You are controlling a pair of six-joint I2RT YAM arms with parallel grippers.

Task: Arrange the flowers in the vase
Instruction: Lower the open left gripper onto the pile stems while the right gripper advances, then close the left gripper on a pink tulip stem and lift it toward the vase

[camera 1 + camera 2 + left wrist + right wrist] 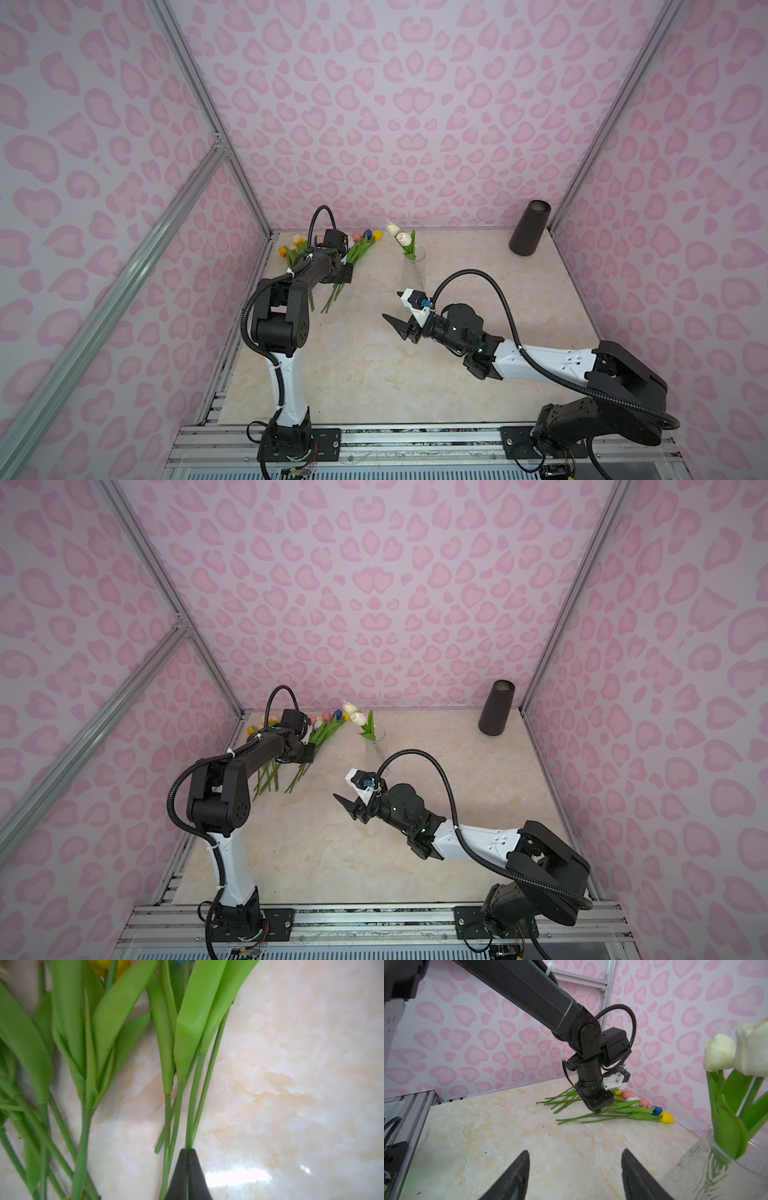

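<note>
Nearest us, our right gripper (391, 304) hovers over the marble tabletop (365, 374), jaws wide and empty. Just beyond it stands the glass vase (414, 270), with two white tulips (398, 233) in it. Farther back and to the left, our left gripper (188, 1150) is pinched tight on stems of the flowers (362, 248) lying near the back wall. A dark tapered tube (530, 228) stands in the far right corner.

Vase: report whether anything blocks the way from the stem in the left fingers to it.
Nothing visible does: bare table lies between the stem and the vase. The open right fingers hang near the vase, apparently off that line.
</note>
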